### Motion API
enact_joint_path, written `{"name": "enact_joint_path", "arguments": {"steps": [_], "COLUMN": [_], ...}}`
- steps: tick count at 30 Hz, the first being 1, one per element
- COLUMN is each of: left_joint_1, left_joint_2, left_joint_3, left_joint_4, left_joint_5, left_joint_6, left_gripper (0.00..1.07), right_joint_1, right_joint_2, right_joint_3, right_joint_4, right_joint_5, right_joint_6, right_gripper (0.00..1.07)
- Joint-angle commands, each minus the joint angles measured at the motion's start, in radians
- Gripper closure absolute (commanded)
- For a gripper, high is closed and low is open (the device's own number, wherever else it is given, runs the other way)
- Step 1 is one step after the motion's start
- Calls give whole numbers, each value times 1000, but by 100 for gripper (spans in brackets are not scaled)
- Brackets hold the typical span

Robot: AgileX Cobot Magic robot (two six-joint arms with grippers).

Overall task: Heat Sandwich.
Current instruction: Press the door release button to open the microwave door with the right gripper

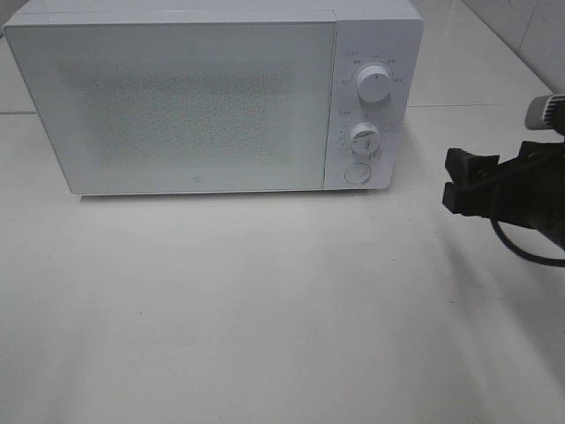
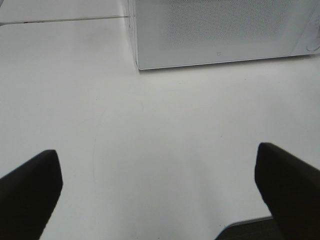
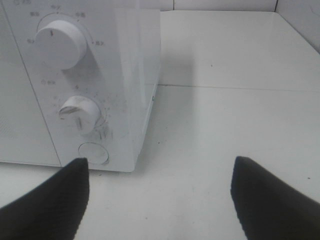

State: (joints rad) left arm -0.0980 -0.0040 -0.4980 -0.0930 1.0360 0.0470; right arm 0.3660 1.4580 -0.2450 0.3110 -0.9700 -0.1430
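The sandwich shows in no view, so its place cannot be told. The white microwave (image 1: 177, 102), door shut, fills the upper left of the high view. At the right edge hangs the right gripper (image 1: 455, 179), jaws wide, empty. The left gripper (image 2: 160, 192) likewise stands wide and empty over the table (image 2: 150, 125).

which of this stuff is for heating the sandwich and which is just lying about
For the job:
- microwave, door shut
- upper knob, lower knob, round button
- right end effector, open, near the controls
- left end effector, open
- the sandwich is not in view

Just lying about:
- nothing loose that I can see, only the table
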Motion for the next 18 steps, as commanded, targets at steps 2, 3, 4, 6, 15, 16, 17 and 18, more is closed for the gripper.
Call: {"name": "enact_joint_path", "arguments": {"steps": [2,3,4,6,15,16,17,18], "left_joint_1": [4,4,4,4,4,4,4,4], "left_joint_2": [-22,-22,-22,-22,-22,-22,-22,-22], "left_joint_3": [4,4,4,4,4,4,4,4], "left_joint_4": [-5,-5,-5,-5,-5,-5,-5,-5], "left_joint_5": [-8,-8,-8,-8,-8,-8,-8,-8], "left_joint_6": [-3,-3,-3,-3,-3,-3,-3,-3], "left_gripper": [3,3,3,3,3,3,3,3], "right_joint_1": [64,84,121,141,285,299,323,333], "right_joint_2": [44,59,88,102,198,208,225,234], "right_joint_3": [-2,-2,-2,-2,-43,-53,-73,-83], "right_joint_4": [72,99,154,181,308,319,337,345], "right_joint_5": [-55,-67,-92,-104,-126,-125,-121,-121], "right_joint_6": [-42,-46,-49,-49,-49,-49,-52,-56], "right_gripper": [31,31,31,31,31,31,31,31]}}
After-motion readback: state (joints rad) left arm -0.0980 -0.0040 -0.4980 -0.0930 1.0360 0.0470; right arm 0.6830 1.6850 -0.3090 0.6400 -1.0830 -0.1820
